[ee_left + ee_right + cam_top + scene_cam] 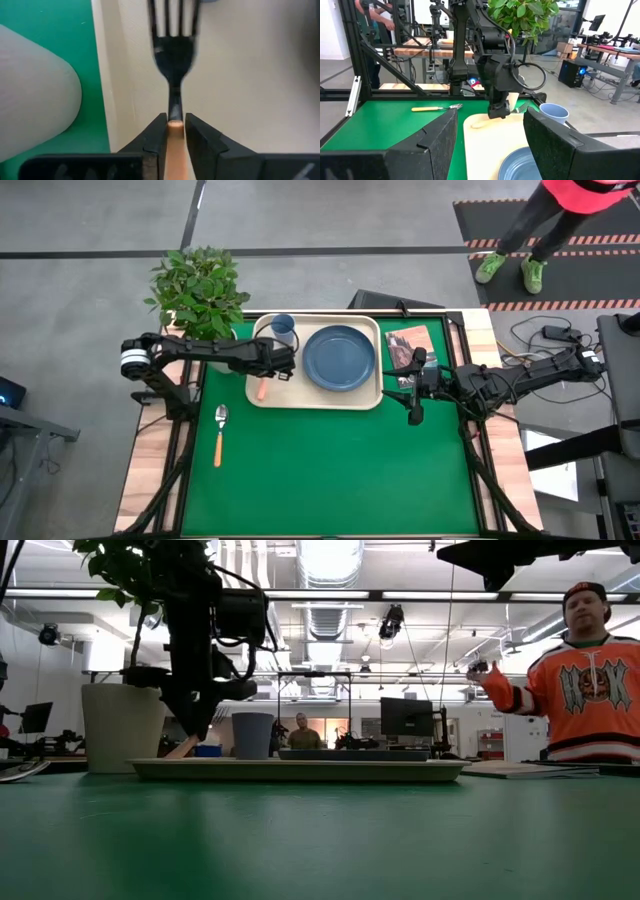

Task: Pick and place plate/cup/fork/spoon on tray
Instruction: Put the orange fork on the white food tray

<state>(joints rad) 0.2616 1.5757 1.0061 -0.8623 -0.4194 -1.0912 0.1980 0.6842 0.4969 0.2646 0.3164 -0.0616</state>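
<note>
The cream tray [262,402] lies at the table's far middle. The dark blue plate [339,358] sits on it, and the blue cup [283,328] stands in its far left corner. My left gripper [284,368] is over the tray's left part, shut on the fork [172,30]. The fork's pale handle [262,388] slants down toward the tray's near left. The spoon [220,435] lies on the green mat, left of the tray. My right gripper [415,408] is open and empty, right of the tray. My left gripper pinches the fork's handle [175,131] between its two fingers, at the end next to the metal neck. The fingers come from above, pointing down. The fork is tilted, tines [522,106] up and the handle's free end [477,123] low at the tray floor; whether it touches I cannot tell.
A potted plant in a white pot [200,285] stands at the table's far left, close to my left arm. A picture booklet [410,345] lies right of the tray. A person in an orange jersey [590,680] stands beyond the table.
</note>
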